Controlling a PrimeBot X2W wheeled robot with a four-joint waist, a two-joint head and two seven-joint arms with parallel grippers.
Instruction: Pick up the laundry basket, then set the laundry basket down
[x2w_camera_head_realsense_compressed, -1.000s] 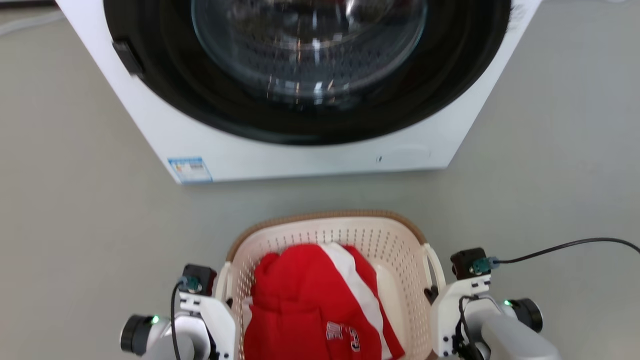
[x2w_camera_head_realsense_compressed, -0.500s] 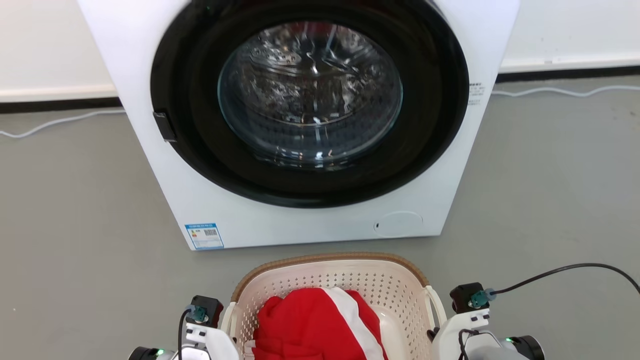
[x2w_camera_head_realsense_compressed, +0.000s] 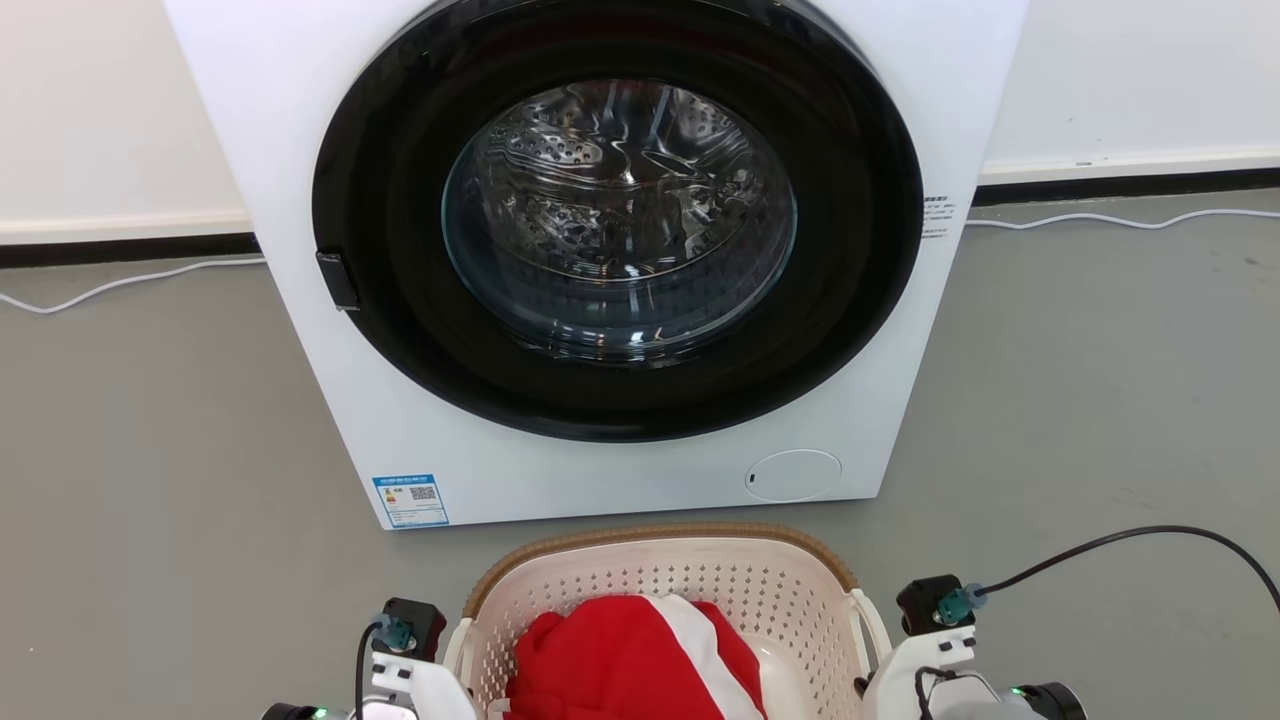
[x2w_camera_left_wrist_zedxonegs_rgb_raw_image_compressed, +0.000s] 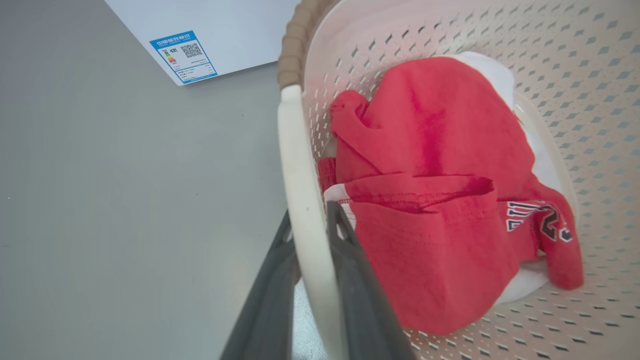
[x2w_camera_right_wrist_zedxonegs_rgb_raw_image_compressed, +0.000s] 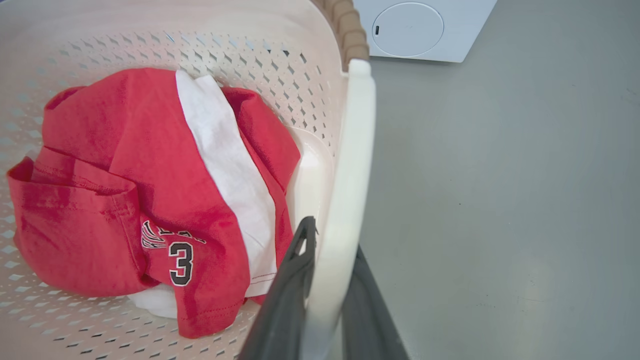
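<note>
Floor (x2w_camera_head_realsense_compressed: 150, 450): grey, smooth, uniform. 1 white washing machine (x2w_camera_head_realsense_compressed: 620, 250) stands directly on it, base flat, door facing the camera. Thin white cable lies on the floor near the wall on both sides of the machine: left cable (x2w_camera_head_realsense_compressed: 210, 267) and right cable (x2w_camera_head_realsense_compressed: 1100, 222). The laundry basket (x2w_camera_head_realsense_compressed: 650, 532) is just in front of the machine; contact with the floor cannot be confirmed.

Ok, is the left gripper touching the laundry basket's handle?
Touching: in the left wrist view, the left gripper clamps the laundry basket by its white handle.
</note>
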